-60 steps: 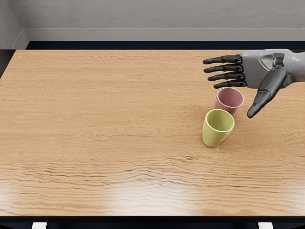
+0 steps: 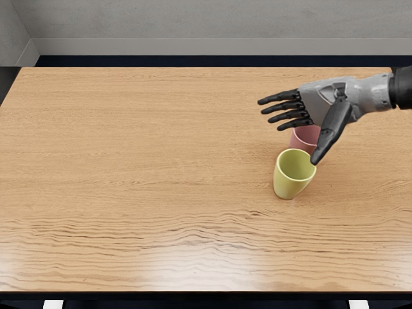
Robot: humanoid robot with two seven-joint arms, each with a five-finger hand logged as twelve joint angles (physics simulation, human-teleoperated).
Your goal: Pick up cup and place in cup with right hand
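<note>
Possibly, the tapered yellow plastic-looking cup (image 2: 290,181) could be toppled if clipped by the thumb (image 2: 333,130) of the empty, outspread grey-black right hand (image 2: 317,105).

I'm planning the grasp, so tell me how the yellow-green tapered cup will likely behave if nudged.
The yellow-green cup could tip, as it stands upright on a base narrower than its rim. Its evenly round rim suggests stiffness; the smooth-looking wall may be slightly slippery.

Right hand (image 2: 320,108) hides far rim of pink cup (image 2: 302,138); yellow cup (image 2: 288,183) blocks its base. Thumb tip covers sliver of yellow rim. Picture's edges crop right forearm (image 2: 403,87) and both sides of bench (image 2: 141,174).
</note>
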